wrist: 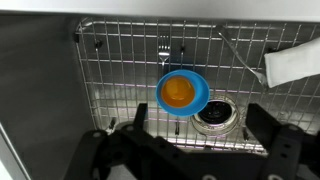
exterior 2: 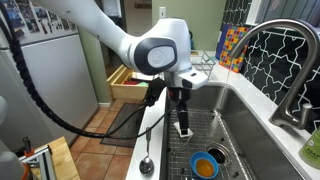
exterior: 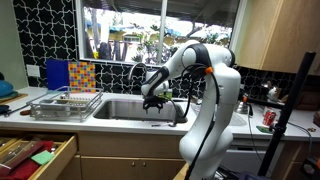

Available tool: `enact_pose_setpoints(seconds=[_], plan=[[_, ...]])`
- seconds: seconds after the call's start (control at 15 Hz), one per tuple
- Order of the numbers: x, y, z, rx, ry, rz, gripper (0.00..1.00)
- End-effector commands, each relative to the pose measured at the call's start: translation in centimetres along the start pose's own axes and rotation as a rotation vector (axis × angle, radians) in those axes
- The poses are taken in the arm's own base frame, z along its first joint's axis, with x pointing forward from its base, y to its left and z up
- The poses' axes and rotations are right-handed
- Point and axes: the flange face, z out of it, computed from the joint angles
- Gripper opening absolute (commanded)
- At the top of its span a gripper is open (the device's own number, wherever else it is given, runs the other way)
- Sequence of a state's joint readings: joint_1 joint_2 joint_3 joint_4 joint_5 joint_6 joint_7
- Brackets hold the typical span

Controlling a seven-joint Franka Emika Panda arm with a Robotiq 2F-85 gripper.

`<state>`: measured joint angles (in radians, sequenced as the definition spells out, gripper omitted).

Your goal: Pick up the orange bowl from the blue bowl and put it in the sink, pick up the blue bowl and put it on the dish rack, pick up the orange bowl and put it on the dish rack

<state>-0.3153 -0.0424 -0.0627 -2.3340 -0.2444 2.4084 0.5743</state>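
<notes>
The orange bowl (wrist: pixel 177 93) sits nested inside the blue bowl (wrist: pixel 203 96) on the wire grid at the bottom of the sink (wrist: pixel 40 85), next to the drain (wrist: pixel 215 118). In an exterior view the same pair of bowls (exterior 2: pixel 205 165) lies below and right of my gripper (exterior 2: pixel 181 118). My gripper (wrist: pixel 198 126) hangs open above the basin, apart from the bowls, with nothing between its fingers (wrist: pixel 135 126). The dish rack (exterior: pixel 62 104) stands on the counter to the left of the sink (exterior: pixel 125 110) and holds no bowl.
A curved faucet (exterior 2: pixel 288 55) rises at the sink's far edge. A white cloth (wrist: pixel 293 64) lies in the basin near its front wall. A fork (wrist: pixel 163 47) rests on the grid. Coloured boards (exterior: pixel 72 74) stand behind the rack. A drawer (exterior: pixel 35 155) is open below the counter.
</notes>
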Motion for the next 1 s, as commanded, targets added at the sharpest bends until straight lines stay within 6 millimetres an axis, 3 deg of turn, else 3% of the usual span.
enact_pose_setpoints(seconds=[0.0, 0.2, 0.27, 0.4, 0.6, 0.93], plan=[[4.2, 1.7, 5.1, -0.030, -0.074, 0.000, 1.00], [6.7, 3.0, 8.0, -0.044, -0.075, 0.092, 1.00], [5.0, 3.2, 6.3, -0.045, -0.072, 0.055, 1.00], [6.2, 3.6, 7.7, -0.056, -0.080, 0.075, 1.00], [6.6, 3.1, 7.9, -0.053, -0.079, 0.076, 1.00], [7.5, 2.7, 11.7, 0.028, -0.174, 0.094, 1.00]])
